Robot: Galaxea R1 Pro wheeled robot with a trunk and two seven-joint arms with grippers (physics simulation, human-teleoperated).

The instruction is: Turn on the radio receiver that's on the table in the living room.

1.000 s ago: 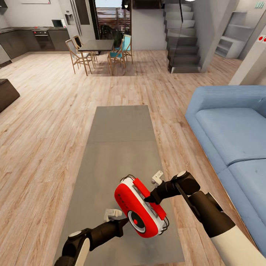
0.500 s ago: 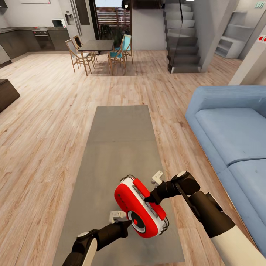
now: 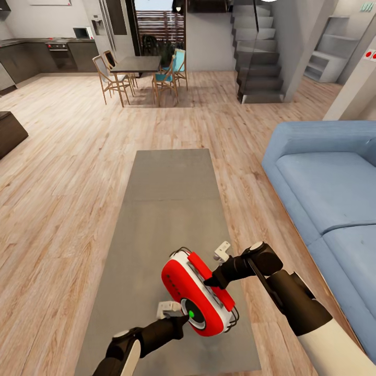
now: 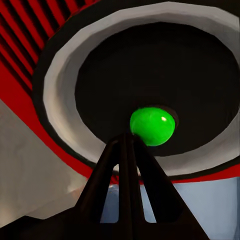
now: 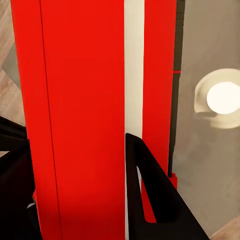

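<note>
Head view, radio receiver: red and white, tilted, lifted over the near end of the desk, wire handle showing at its far and right edges.
Head view, dial: round, on the near face, green dot lit at its centre.
Head view, right pincer: pinching the radio receiver from the right, one dark finger laid over the red raised strip on top.
Head view, left pincer: reaching in from near left, tip touching the dial beside the green dot.
Head view, surroundings: blue sofa right of the desk, light plank floor to the left, dining table with chairs and staircase far off.
Left wrist view, left pincer: dark fingers pressed together, tips meeting the green button inside the dark dial with its pale ring.
Right wrist view, right pincer: closed nearly together on the red raised strip, one dark finger flat against it, the other at the opposite side, mostly hidden.
Right wrist view, below: grey desk top with a round bright reflection.
</note>
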